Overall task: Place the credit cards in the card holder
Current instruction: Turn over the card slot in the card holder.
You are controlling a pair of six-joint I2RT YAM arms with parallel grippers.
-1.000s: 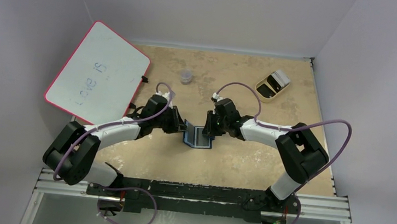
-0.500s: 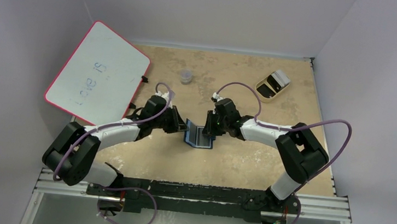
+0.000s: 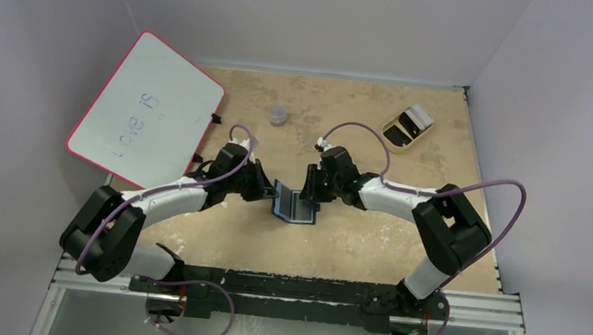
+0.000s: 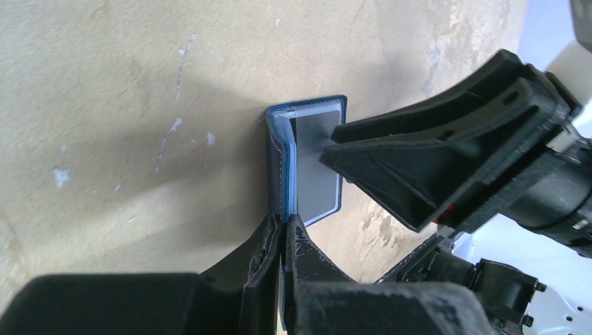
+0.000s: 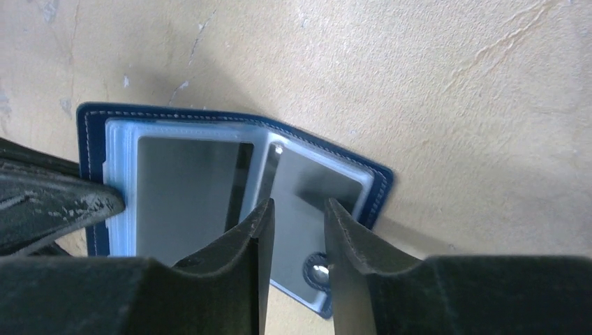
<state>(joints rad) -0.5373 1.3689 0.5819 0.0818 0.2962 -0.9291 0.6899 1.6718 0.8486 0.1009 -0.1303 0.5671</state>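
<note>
Navy card holder (image 3: 295, 203) lies open mid-tabletop, cover pinched tight in left gripper (image 4: 283, 230); right gripper (image 5: 297, 223) hovers part-open, empty. Pale credit card (image 3: 420, 114) not yet loaded, near far-right corner.

Navy-blue folding card holder (image 5: 188, 167) partly hidden behind black right gripper (image 5: 298, 206) in wrist view; contents of tan oval tray (image 3: 390, 136) too small to tell.

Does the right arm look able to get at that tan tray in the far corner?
Probably yes: the right gripper stands open over the card holder, holding nothing, and bare table lies between it and the tan tray.
</note>
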